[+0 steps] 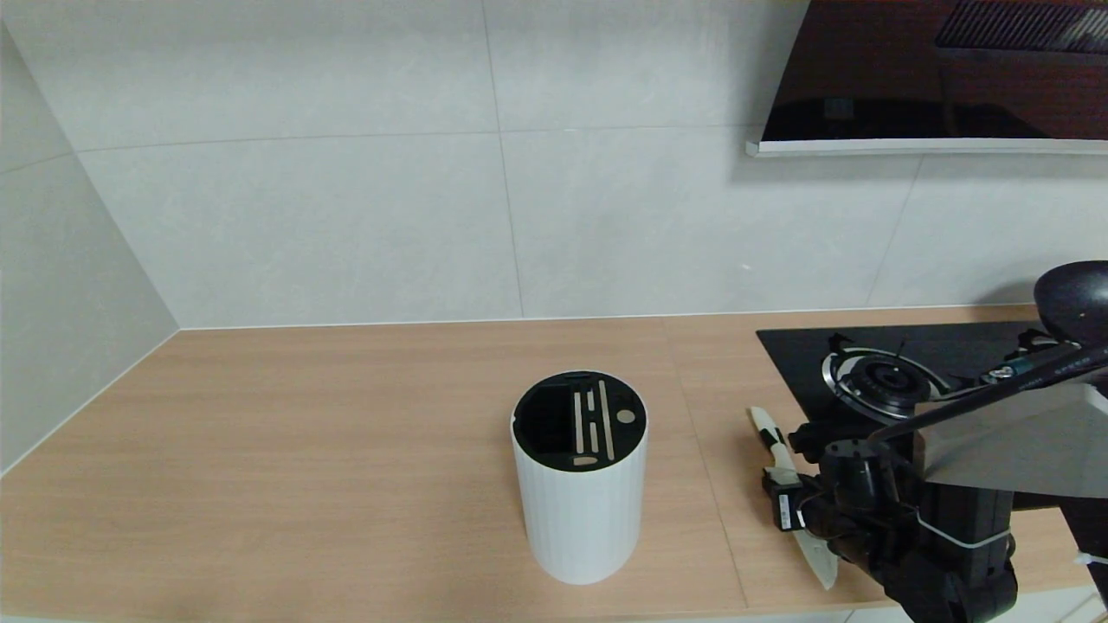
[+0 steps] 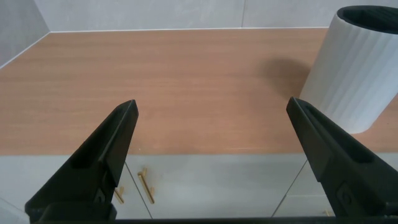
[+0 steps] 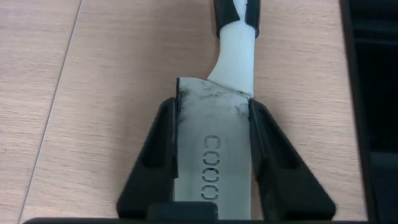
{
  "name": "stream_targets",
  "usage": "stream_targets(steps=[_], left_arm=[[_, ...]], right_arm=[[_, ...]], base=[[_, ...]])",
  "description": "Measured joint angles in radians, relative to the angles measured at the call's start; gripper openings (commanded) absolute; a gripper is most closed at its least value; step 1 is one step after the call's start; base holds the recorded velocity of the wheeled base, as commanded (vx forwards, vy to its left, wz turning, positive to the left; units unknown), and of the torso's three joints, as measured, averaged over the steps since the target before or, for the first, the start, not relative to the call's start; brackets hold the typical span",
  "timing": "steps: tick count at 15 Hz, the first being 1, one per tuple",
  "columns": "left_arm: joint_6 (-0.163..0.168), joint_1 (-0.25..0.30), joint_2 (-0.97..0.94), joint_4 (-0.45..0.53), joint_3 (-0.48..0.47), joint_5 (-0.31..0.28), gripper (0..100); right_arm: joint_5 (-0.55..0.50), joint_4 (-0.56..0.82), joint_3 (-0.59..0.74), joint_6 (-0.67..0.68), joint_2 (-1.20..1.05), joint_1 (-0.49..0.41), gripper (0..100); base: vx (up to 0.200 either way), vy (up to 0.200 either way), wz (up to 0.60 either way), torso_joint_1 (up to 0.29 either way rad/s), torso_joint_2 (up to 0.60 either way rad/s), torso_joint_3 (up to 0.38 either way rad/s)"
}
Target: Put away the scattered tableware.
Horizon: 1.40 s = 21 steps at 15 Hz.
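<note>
Knife flat on counter, directly under right gripper, fingers pinching blade across its width. Long axis runs straight ahead of hand, handle beyond fingertips. Holder stands to its left. Left gripper spread, empty, farther from knife.

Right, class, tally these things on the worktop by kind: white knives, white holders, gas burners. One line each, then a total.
White knives: 1, the white knife, lying flat in the right gripper
White holders: 1, the white holder, upright
Gas burners: 1, the gas burner
Total: 3
</note>
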Motion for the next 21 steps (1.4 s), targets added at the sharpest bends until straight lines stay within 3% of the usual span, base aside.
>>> stream_targets(steps=[10, 13, 15, 17, 21], left_arm=[[0.01, 0.0, 0.0, 0.0, 0.0, -0.001, 100], [0.038, 0.0, 0.002, 0.004, -0.013, -0.036, 100], [0.028, -0.001, 0.019, 0.042, -0.11, -0.113, 100], [0.017, -0.003, 0.099, 0.115, -0.23, -0.213, 100], [0.017, -0.004, 0.379, 0.163, -0.43, -0.476, 100]], right_arm=[[-0.026, -0.089, 0.066, 0.0, -0.069, 0.002, 0], [-0.021, -0.071, 0.071, -0.018, -0.204, -0.005, 0], [-0.021, 0.026, 0.01, -0.047, -0.317, -0.014, 0], [-0.021, 0.211, -0.104, -0.06, -0.447, -0.015, 0], [-0.028, 0.527, -0.31, -0.067, -0.679, 0.053, 0]], base=[[0.0, 0.0, 0.0, 0.0, 0.0, 0.0], [0.0, 0.0, 0.0, 0.0, 0.0, 0.0], [0.0, 0.0, 0.0, 0.0, 0.0, 0.0], [0.0, 0.0, 0.0, 0.0, 0.0, 0.0], [0.0, 0.0, 0.0, 0.0, 0.0, 0.0]])
